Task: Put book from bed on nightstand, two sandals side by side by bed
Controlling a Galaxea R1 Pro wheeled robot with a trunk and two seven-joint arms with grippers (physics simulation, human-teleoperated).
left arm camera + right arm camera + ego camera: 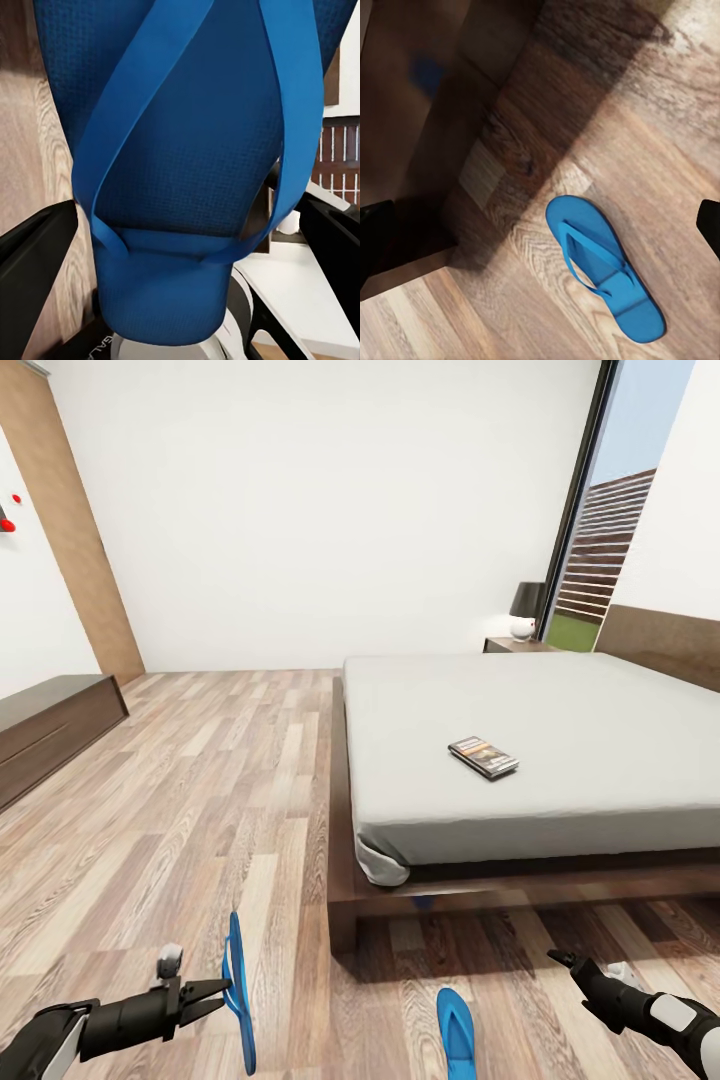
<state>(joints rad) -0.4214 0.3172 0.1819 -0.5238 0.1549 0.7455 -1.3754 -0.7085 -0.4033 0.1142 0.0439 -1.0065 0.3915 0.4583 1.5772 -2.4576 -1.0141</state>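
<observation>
Clamped in our left fingers (215,992), one bright blue flat sandal (238,1000) should land flat beside its floor-lying twin (457,1032); right fingers (562,960) unclear.

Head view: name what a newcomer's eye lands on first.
The bright blue sandal stands out, held on edge above the wooden floor in the left gripper. Its twin, the second sandal, lies flat on the floor before the bed. On the pale mattress rests the small dark book.
</observation>
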